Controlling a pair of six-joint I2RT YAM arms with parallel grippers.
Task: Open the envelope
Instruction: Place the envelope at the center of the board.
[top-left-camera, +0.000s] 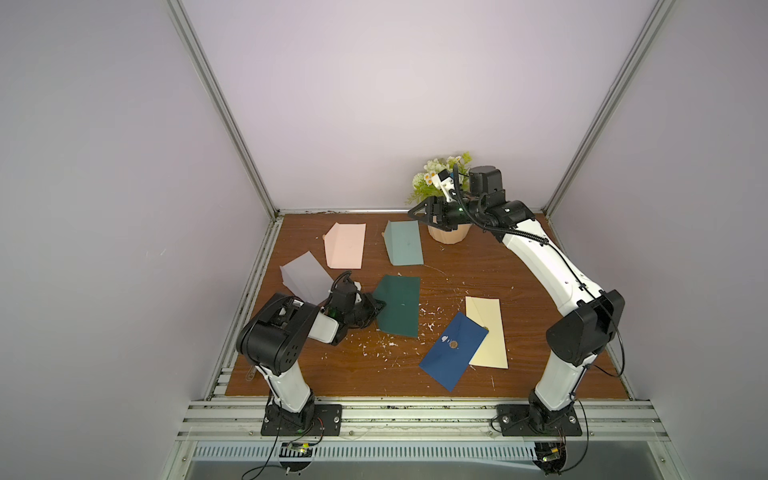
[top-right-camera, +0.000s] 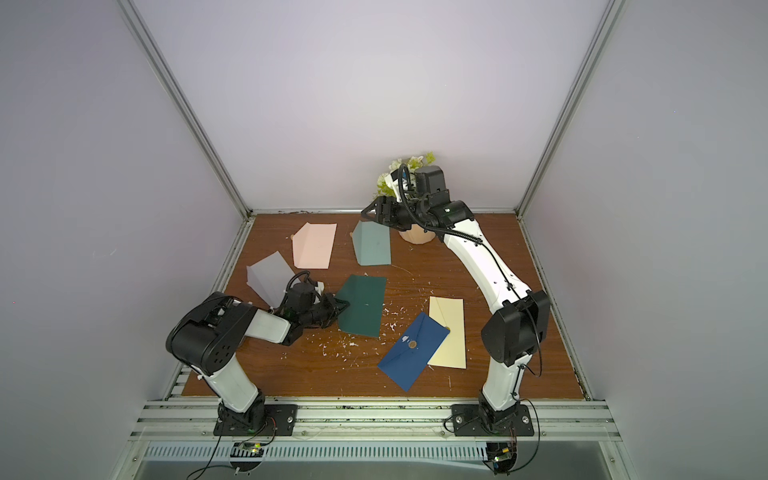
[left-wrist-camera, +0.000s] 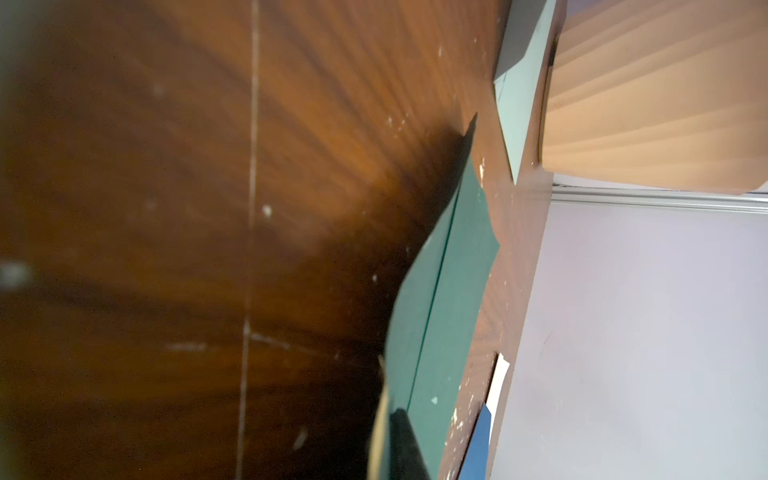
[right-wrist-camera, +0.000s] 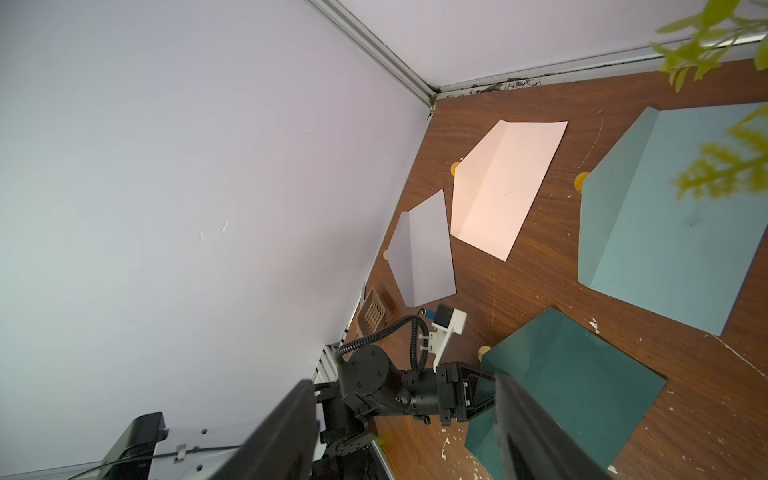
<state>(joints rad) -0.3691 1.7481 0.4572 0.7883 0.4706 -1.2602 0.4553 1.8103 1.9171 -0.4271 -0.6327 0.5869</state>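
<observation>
**Counter with six envelopes, seen in both top views.** The wooden counter (top-left-camera: 478, 266) carries all of them. We take the dark green envelope (top-left-camera: 399, 305), near the middle on the left arm's side, as the one in hand.

A pink envelope (top-left-camera: 347, 245), a pale teal envelope (top-left-camera: 405, 243) and a grey envelope (top-left-camera: 303, 274) lie farther back with flaps unfolded. A navy envelope (top-left-camera: 453, 351) overlaps a cream envelope (top-left-camera: 490, 332) nearer the right arm.

The right gripper (top-left-camera: 412, 212) hangs high by the flower pot (top-left-camera: 446, 235), jaws wide apart with nothing between them. The left gripper (top-left-camera: 376, 309) sits low at the green envelope's left edge.

In the left wrist view the flap (left-wrist-camera: 411, 307) curls up off the wood toward one dark finger (left-wrist-camera: 405, 449). We cannot tell whether the jaws pinch the paper or merely touch it. A small yellowish seal (right-wrist-camera: 484, 353) sits at the flap's tip.

We judge the paper light, thin and limp. It will bend rather than lever, slide readily on the smooth wood, and tear at the crease if jerked. The best hold is the flap's free edge beside the seal, with the body pinned flat.
</observation>
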